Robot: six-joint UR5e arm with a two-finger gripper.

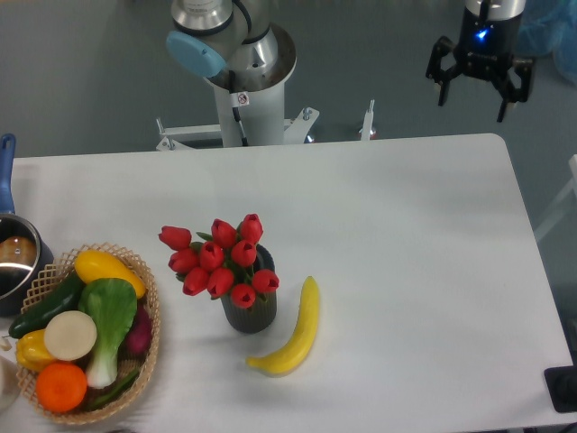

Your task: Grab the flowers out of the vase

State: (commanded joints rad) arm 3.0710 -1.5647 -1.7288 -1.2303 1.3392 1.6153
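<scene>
Toward the front of the bench [406, 225], the flowers [221, 257] are seen standing in the vase [250, 311], their red heads spread wider than its mouth and leaning left, so the stems are hidden beneath them. A banana [293, 334] lies just beside the vase on its right, and a basket [149, 338] of vegetables sits to the left. Well apart, beyond the far right edge, the pincer [480, 90] is held high with its fingers spread and nothing gripped, judged clear for an approach from above.

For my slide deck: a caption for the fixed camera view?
Open hand hangs beyond the table's far edge; red flowers sit in the vase beside a banana.
</scene>
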